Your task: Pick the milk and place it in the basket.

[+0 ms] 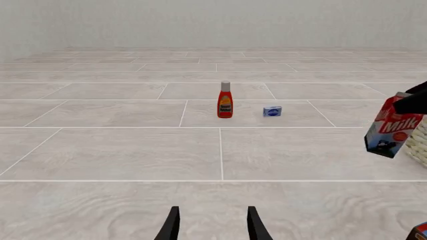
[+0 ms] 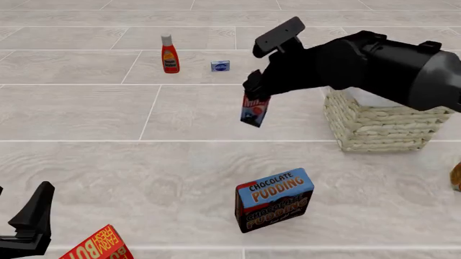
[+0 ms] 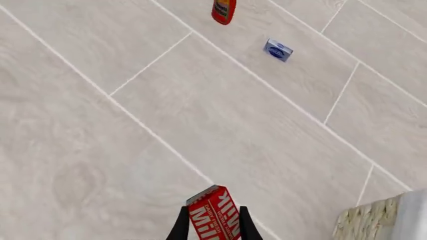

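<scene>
The milk [image 2: 254,112], a small red carton with a dark blue bottom, hangs tilted in the air in my right gripper [image 2: 253,95], which is shut on its top. It is to the left of the cream wicker basket [image 2: 374,127] and apart from it. The right wrist view shows the fingers either side of the milk [image 3: 215,215] and the basket's corner [image 3: 373,220]. In the left wrist view the milk [image 1: 393,127] hangs next to the basket's edge [image 1: 420,142]. My left gripper [image 2: 29,221] is open and empty at the near left; it also shows in the left wrist view [image 1: 213,227].
A red ketchup bottle [image 2: 170,54] and a small blue box [image 2: 220,66] stand far back left. A Chocolate Pudding box [image 2: 273,199] stands near the front middle. A red box [image 2: 97,245] lies by my left gripper. An orange object [image 2: 456,177] shows at the right edge.
</scene>
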Robot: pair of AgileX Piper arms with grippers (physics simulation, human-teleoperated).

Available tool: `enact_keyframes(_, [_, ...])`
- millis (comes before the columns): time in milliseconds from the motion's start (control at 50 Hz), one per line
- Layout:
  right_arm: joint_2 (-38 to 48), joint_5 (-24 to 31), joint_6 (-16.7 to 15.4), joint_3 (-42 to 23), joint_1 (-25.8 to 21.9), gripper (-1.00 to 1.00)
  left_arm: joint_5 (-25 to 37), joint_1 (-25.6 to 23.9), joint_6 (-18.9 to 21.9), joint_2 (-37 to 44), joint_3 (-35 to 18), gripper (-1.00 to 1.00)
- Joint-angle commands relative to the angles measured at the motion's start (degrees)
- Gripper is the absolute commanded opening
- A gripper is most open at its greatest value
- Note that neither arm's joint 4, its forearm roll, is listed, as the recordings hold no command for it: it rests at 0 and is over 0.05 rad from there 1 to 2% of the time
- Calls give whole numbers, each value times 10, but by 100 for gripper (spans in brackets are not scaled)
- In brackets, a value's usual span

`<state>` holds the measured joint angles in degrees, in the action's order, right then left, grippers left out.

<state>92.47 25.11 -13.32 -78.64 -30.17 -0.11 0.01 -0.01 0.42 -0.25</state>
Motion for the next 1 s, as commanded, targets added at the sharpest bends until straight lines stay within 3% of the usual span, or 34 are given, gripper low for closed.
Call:
enact_keyframes(20, [-55,27,6,-14,20,-100,0,0,0,0,0,100])
enact_keyframes(500, [-119,68,-15,-34,83,-100,0,0,0,0,0,100])
enact_keyframes(1000, [-119,116,-51,-96,184,-100,0,0,0,0,0,100])
